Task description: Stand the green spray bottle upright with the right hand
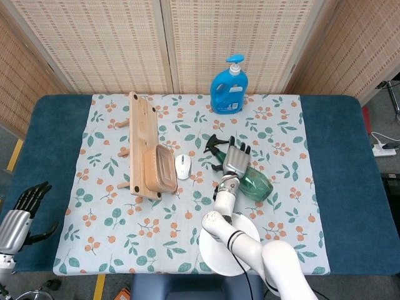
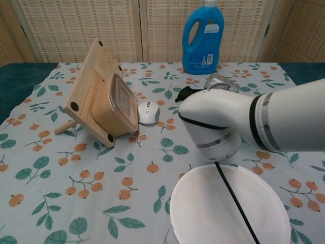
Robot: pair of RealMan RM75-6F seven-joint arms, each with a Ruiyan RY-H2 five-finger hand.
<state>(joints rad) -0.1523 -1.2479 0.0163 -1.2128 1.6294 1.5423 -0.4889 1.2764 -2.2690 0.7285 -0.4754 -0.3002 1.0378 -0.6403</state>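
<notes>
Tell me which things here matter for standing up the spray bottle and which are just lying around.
Part of the job: green spray bottle, lying on its side; right hand over it.

Just lying about: blue detergent bottle, white mouse, wooden rack, white plate, left hand.

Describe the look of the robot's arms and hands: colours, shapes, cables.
The right arm is glossy white and rounded, with dark seam bands and a black cable along it. The right hand has a silver metallic back and black fingers. The left hand matches: silver body, black fingers.
</notes>
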